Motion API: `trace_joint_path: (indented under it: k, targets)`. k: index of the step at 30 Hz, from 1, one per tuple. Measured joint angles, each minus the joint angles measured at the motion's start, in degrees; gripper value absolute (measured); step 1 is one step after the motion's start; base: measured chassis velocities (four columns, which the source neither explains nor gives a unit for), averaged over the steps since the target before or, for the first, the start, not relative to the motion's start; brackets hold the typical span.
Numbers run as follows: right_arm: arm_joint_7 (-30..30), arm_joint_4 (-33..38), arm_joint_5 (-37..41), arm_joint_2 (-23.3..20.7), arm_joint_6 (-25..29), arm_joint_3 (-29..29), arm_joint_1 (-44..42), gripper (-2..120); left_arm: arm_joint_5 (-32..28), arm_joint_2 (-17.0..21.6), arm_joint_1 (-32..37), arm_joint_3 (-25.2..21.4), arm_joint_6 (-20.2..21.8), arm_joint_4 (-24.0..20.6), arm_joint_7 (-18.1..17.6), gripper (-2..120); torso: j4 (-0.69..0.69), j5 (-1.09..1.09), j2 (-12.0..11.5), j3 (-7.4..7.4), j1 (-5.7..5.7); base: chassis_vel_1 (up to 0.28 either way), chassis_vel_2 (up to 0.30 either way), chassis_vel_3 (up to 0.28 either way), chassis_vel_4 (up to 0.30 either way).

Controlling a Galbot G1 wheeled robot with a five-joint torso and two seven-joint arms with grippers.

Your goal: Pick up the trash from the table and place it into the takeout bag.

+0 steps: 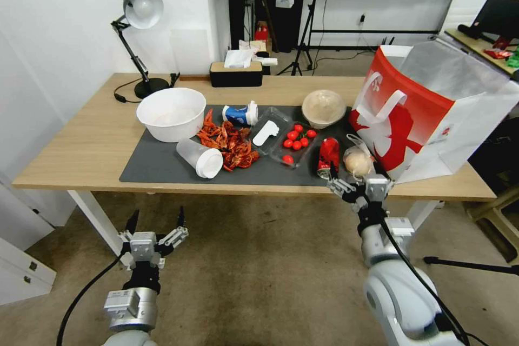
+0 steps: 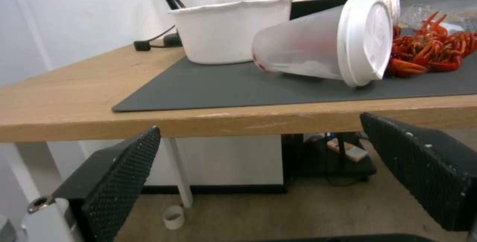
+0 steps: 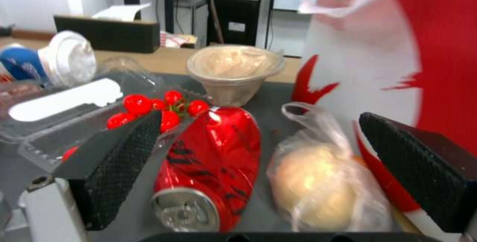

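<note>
On the table's (image 1: 81,151) dark mat lie a crushed red can (image 1: 328,155), a clear bag with a round tan item (image 1: 358,161), a tan lidded bowl (image 1: 323,108), a blue-white paper cup (image 1: 240,114) and a tipped translucent white-lidded cup (image 1: 200,158). The red-and-white takeout bag (image 1: 432,113) stands open at the right end. My right gripper (image 1: 354,175) is open at the front edge, and the can (image 3: 214,160) and clear bag (image 3: 313,182) lie just ahead between its fingers (image 3: 119,160). My left gripper (image 1: 155,221) is open just in front of the table edge, facing the translucent cup (image 2: 318,46).
A big white bowl (image 1: 171,113), a pile of red crayfish shells (image 1: 230,143) and a clear clamshell of cherry tomatoes (image 1: 292,140) share the mat. A desk lamp (image 1: 138,11) and a tissue box (image 1: 236,73) stand at the back edge.
</note>
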Motion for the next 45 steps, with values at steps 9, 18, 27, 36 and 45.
trace_joint_path:
  k: [9,18,27,36,45]
  targets:
    - [3.30,-6.37,1.47,0.07,-6.04,-5.43,6.28,100,1.00,-0.97,-0.33,0.03,0.06,0.56,-0.21,100,-0.01,-0.01,0.00,0.00,0.00,0.000,0.000,0.000,0.000]
    - [5.99,-7.67,3.70,0.64,-9.70,-6.23,7.00,100,1.58,-1.31,-0.18,-0.06,-0.22,0.75,-0.39,100,-0.02,-0.01,0.00,0.00,-0.01,0.000,0.000,0.000,0.000]
    - [6.37,-7.91,5.97,0.95,-9.71,-6.22,7.18,100,1.93,-1.36,-0.13,-0.12,-0.56,0.84,-0.46,100,-0.01,0.00,0.00,0.00,-0.01,0.000,0.000,0.000,0.000]
    - [6.60,-7.97,7.22,1.31,-9.39,-6.19,6.53,73,2.35,-1.33,-0.18,-0.26,-1.30,1.07,-1.25,100,-0.02,0.00,0.01,-0.01,-0.01,0.000,0.000,0.000,0.000]
    - [6.50,-7.55,7.61,1.52,-9.09,-6.23,5.98,49,2.54,-1.29,-0.30,-0.50,-1.77,1.11,-1.74,100,-0.02,-0.01,0.00,-0.01,-0.01,0.000,0.000,0.000,0.000]
